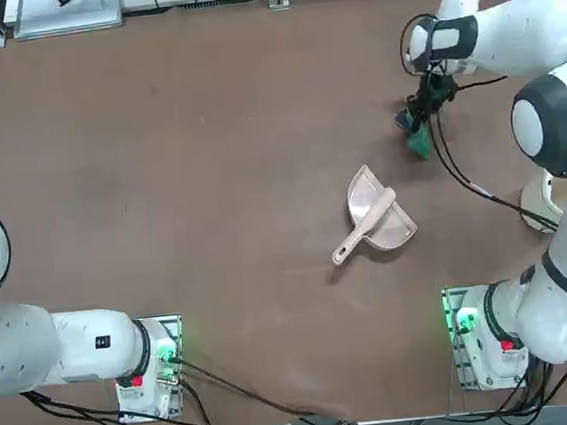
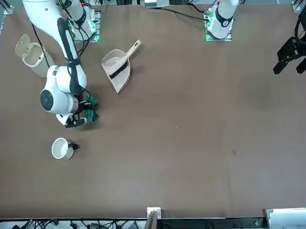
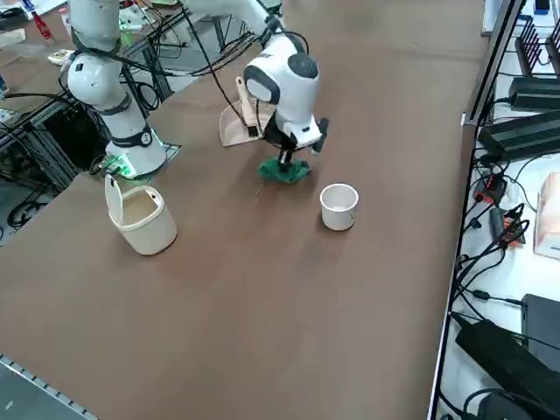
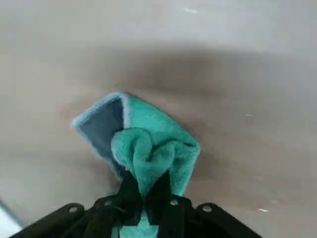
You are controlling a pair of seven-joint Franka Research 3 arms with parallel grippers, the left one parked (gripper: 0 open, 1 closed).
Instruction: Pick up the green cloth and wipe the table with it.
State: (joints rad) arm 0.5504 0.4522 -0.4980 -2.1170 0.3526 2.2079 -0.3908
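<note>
Near the tabletop (image 1: 210,179) edge on the robot's right, pinching the green cloth (image 3: 283,170) in the right claw (image 4: 146,196), jaws clamped on a bunched fold. Pressing down evenly, dragging flat, steering clear of the pink dustpan (image 1: 376,216) and white cup (image 3: 339,206).

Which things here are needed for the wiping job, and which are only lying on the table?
Needed: green cloth, held in the shut right pincer and touching the table.
Only lying about: pink dustpan, white cup, beige bin.
</note>
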